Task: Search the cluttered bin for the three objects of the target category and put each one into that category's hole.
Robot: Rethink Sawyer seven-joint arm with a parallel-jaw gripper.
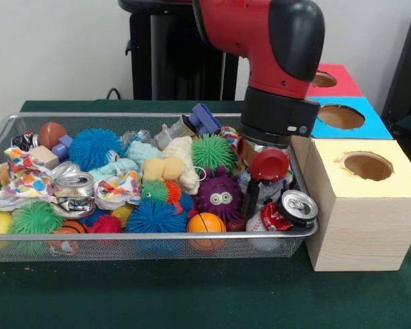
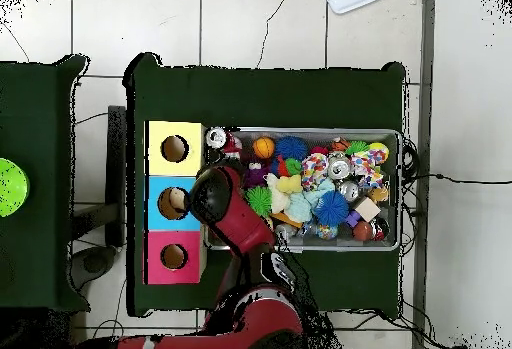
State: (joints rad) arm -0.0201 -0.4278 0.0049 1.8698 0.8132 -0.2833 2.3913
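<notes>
The silver wire-mesh bin (image 1: 157, 236) is full of toys; it also shows in the overhead view (image 2: 400, 190). My gripper (image 1: 260, 195) reaches down into the bin's right end, next to the boxes, among a purple fuzzy toy (image 1: 219, 195) and a crushed can (image 1: 298, 208). The arm (image 2: 215, 195) hides the gripper from above. A pale see-through wrinkly thing (image 1: 264, 205) lies right at the gripper; I cannot tell if it is a bottle or if it is held. The red-topped hole (image 1: 322, 79) (image 2: 173, 256) is the farthest box in the front view.
The blue-topped hole (image 1: 340, 116) and the yellow-topped hole (image 1: 367, 166) stand between the red box and the front edge. Spiky balls, polka-dot paper wads (image 1: 27, 181), a silver can (image 1: 75, 185) and an orange ball (image 1: 207, 223) crowd the bin.
</notes>
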